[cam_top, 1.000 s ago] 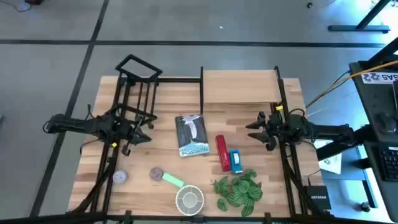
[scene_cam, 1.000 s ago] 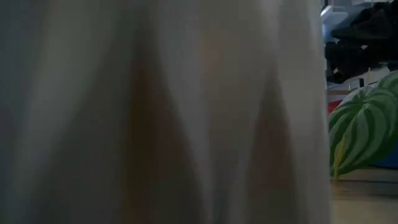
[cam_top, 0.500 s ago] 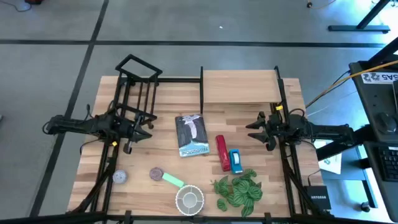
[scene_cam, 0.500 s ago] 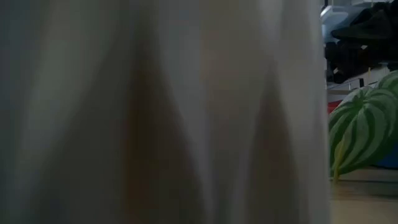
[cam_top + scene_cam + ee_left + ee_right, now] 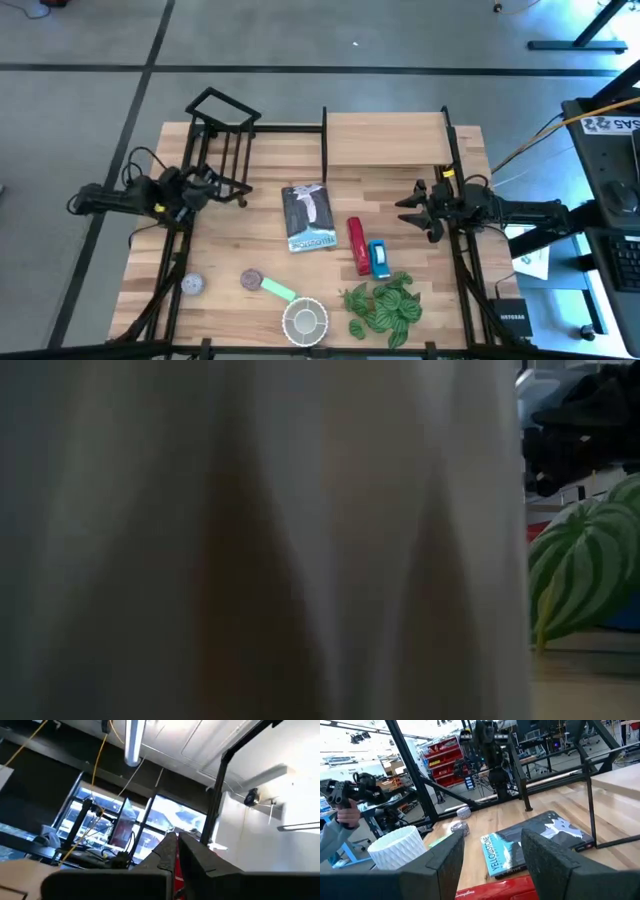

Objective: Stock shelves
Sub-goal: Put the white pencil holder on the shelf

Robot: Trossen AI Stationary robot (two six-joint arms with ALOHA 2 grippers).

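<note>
Right gripper (image 5: 408, 209) wide open, empty; dark glossy Yellowstone paperback (image 5: 308, 216) lies flat just ahead of its fingers, short of the light-wood shelf board (image 5: 385, 139). Looks light, stiff and slick: pinch across an edge. Left gripper (image 5: 205, 180) beside the small black wire rack (image 5: 220, 140); can't tell its opening.

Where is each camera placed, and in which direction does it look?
High view: above, looking straight down; both arms, left gripper, right gripper, book.
Low view: table height, nearly blocked by something pale; only plant leaves show.
Left wrist view: tilted up toward ceiling and windows; own fingers.
Right wrist view: across the table; own open fingers.
Shared: high and right wrist views both show the book.
</note>
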